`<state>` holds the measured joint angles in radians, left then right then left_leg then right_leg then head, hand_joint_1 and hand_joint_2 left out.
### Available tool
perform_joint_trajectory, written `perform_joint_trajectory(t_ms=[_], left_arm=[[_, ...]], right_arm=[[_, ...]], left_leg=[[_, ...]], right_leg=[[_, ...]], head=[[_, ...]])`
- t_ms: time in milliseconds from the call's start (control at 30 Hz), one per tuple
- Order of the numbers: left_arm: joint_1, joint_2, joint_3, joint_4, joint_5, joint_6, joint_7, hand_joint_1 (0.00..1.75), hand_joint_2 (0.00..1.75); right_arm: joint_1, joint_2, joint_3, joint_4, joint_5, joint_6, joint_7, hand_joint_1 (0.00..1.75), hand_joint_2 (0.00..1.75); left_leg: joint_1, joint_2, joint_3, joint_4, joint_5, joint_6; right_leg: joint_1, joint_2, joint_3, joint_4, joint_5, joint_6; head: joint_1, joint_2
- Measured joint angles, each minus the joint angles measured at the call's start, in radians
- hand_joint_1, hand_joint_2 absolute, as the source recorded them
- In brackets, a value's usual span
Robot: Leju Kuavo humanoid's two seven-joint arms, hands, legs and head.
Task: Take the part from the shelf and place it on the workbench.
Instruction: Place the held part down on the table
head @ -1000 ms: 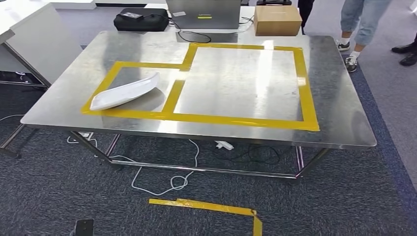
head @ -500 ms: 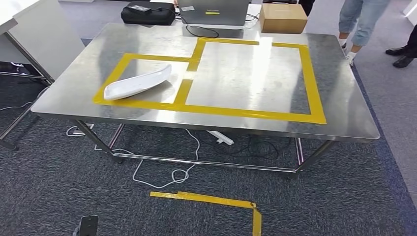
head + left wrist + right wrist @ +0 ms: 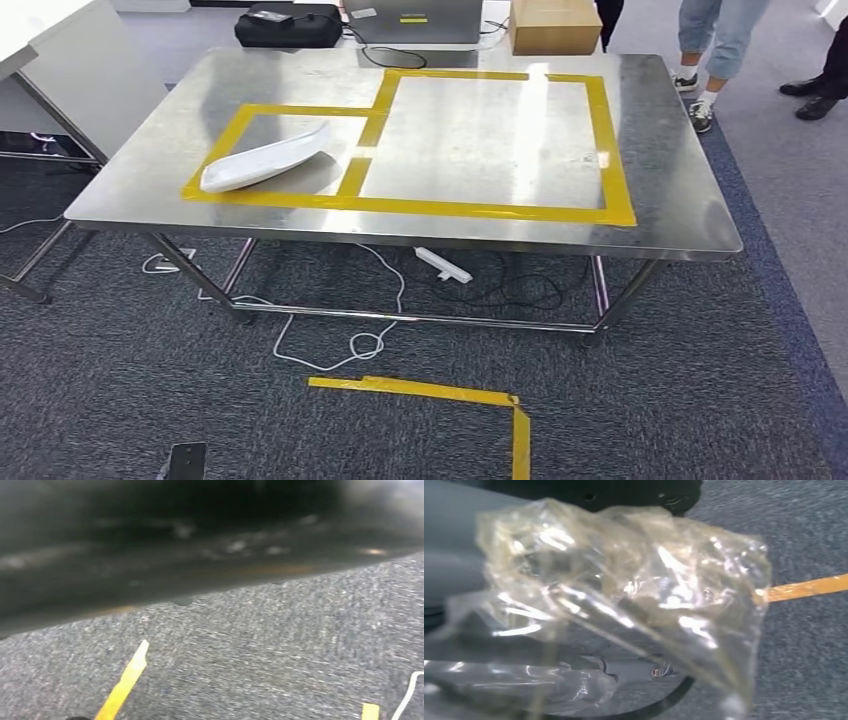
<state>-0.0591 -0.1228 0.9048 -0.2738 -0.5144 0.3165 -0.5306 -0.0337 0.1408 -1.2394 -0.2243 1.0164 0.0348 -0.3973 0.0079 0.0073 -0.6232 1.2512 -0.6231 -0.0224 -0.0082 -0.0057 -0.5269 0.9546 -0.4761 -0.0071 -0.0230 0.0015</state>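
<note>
**Clear bag at right hand, white moulded part on workbench**

Crumpled clear plastic bag [image 3: 624,595] held up against the right hand [image 3: 449,550], seen in the right wrist view. Glossy folds cover the grey hand, so the fingers are hidden. Contents of the bag cannot be made out through the glare. Below it, grey carpet [image 3: 804,655] and a strip of yellow floor tape [image 3: 809,587].

State of the left hand: cannot tell. In the left wrist view, blurred carpet with more yellow tape [image 3: 125,680].

On the steel workbench [image 3: 670,160], in the head view, a long white curved part [image 3: 265,158]. Lies inside the smaller yellow tape frame [image 3: 215,150], on the workbench's left side, and runs slantwise from the frame's near left corner toward its far right. Beside it and sharing one edge, a larger yellow tape frame [image 3: 612,150] holding only bare, reflective metal.

At the far edge of the workbench:
- a black bag [image 3: 288,25]
- a grey laptop-like case [image 3: 415,20] with a dark cable looping forward
- a cardboard box [image 3: 553,25]

Beyond the far right corner, a person's legs in jeans [image 3: 715,40], and farther right a pair of dark shoes [image 3: 815,100]. To the left, a white table [image 3: 90,70].

Under the workbench, a white power strip [image 3: 443,265] and a looped white cable [image 3: 350,345]. Nearer, an L-shaped tape mark [image 3: 420,390] on the carpet.
</note>
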Motion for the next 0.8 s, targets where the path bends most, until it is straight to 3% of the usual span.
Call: perform_joint_trajectory(t_ms=[100,167,267,333,400,433,467,500,533,600,633,667,700,767,800], left_arm=[[0.0,-0.001,-0.004,0.002,-0.007,-0.017,0.001,0.0,0.0],[0.001,-0.005,-0.005,0.005,-0.009,-0.026,0.006,0.0,0.0],[0.006,-0.016,-0.006,0.012,-0.011,-0.034,0.017,0.0,0.0],[0.007,-0.022,-0.006,0.014,-0.012,-0.037,0.021,0.0,0.0],[0.007,-0.025,-0.006,0.016,-0.015,-0.039,0.023,0.0,0.0],[0.008,-0.027,-0.006,0.016,-0.017,-0.04,0.025,0.0,0.0],[0.008,-0.028,-0.006,0.017,-0.018,-0.04,0.026,0.0,0.0],[0.008,-0.029,-0.006,0.017,-0.019,-0.041,0.027,0.0,0.0],[0.008,-0.03,-0.006,0.018,-0.02,-0.041,0.028,0.0,0.0],[0.007,-0.032,-0.006,0.018,-0.021,-0.042,0.03,0.0,0.0],[0.007,-0.033,-0.006,0.018,-0.022,-0.043,0.031,0.0,0.0],[0.007,-0.034,-0.006,0.018,-0.022,-0.043,0.031,0.0,0.0],[0.007,-0.035,-0.006,0.018,-0.023,-0.044,0.031,0.0,0.0],[0.007,-0.036,-0.006,0.018,-0.023,-0.044,0.031,0.0,0.0],[0.008,-0.036,-0.006,0.018,-0.023,-0.044,0.031,0.0,0.0]], right_arm=[[0.0,0.0,0.0,0.0,0.006,0.0,0.0,0.0,0.0],[0.0,0.0,0.0,0.0,0.01,0.0,0.0,0.0,0.0],[0.002,0.0,0.001,0.0,0.016,-0.001,0.001,0.0,0.0],[0.004,0.0,0.001,0.0,0.02,-0.002,0.002,0.0,0.0],[0.004,0.0,0.001,0.0,0.026,-0.003,0.002,0.0,0.0],[0.004,0.001,0.001,0.0,0.028,-0.003,0.002,0.0,0.0],[0.003,0.001,0.001,0.001,0.031,-0.003,0.002,0.0,0.0],[0.004,0.001,0.001,0.001,0.033,-0.002,0.002,0.0,0.0],[0.003,0.001,0.002,0.001,0.033,-0.003,0.001,0.0,0.0],[0.001,0.001,0.002,0.001,0.034,-0.003,0.0,0.0,0.0],[-0.002,0.001,0.002,0.001,0.034,-0.003,-0.001,0.0,0.0],[-0.004,0.001,0.002,0.001,0.034,-0.003,-0.001,0.0,0.0],[-0.005,0.001,0.002,0.001,0.034,-0.004,-0.001,0.0,0.0],[-0.003,0.002,0.002,0.002,0.034,-0.004,-0.001,0.0,0.0],[-0.002,0.003,0.002,0.002,0.034,-0.004,-0.001,0.0,0.0]], left_leg=[[0.001,-0.002,0.129,-0.193,0.076,0.007],[-0.001,-0.005,0.174,-0.279,0.089,0.014],[-0.002,-0.003,0.162,-0.291,0.099,0.031],[0.0,0.001,0.144,-0.295,0.117,0.052],[-0.002,0.004,0.122,-0.295,0.136,0.064],[-0.004,0.006,0.109,-0.294,0.145,0.065],[-0.006,0.007,0.097,-0.293,0.154,0.066],[-0.008,0.008,0.086,-0.292,0.162,0.065],[-0.01,0.008,0.076,-0.291,0.17,0.064],[-0.013,0.007,0.059,-0.286,0.183,0.059],[-0.015,0.007,0.053,-0.283,0.19,0.054],[-0.016,0.007,0.048,-0.281,0.197,0.049],[-0.017,0.008,0.044,-0.28,0.205,0.044],[-0.015,0.006,0.037,-0.278,0.214,0.033],[-0.014,0.004,0.031,-0.268,0.198,0.027]], right_leg=[[0.001,0.002,-0.026,0.017,0.01,0.008],[0.004,0.002,-0.038,0.025,0.019,0.019],[0.005,0.003,-0.052,0.029,0.028,0.037],[0.003,0.004,-0.077,0.078,-0.025,0.047],[0.0,0.005,-0.121,0.205,-0.118,0.053],[-0.001,0.005,-0.138,0.273,-0.149,0.056],[-0.002,0.004,-0.142,0.315,-0.159,0.057],[-0.002,0.004,-0.129,0.323,-0.148,0.057],[-0.002,0.004,-0.095,0.288,-0.12,0.055],[-0.001,0.004,0.013,0.137,-0.072,0.046],[0.0,0.004,0.064,0.06,-0.066,0.042],[0.002,0.005,0.096,0.006,-0.068,0.039],[0.004,0.005,0.109,-0.02,-0.073,0.037],[0.003,0.002,0.096,-0.027,-0.064,0.027],[0.001,0.0,0.086,-0.028,-0.055,0.017]], head=[[0.0,0.0],[0.0,0.0],[0.002,0.0],[0.005,0.0],[0.009,0.0],[0.01,0.0],[0.01,0.0],[0.01,0.0],[0.01,0.0],[0.01,0.0],[0.009,0.0],[0.009,0.0],[0.008,0.0],[0.009,0.0],[0.009,0.0]])
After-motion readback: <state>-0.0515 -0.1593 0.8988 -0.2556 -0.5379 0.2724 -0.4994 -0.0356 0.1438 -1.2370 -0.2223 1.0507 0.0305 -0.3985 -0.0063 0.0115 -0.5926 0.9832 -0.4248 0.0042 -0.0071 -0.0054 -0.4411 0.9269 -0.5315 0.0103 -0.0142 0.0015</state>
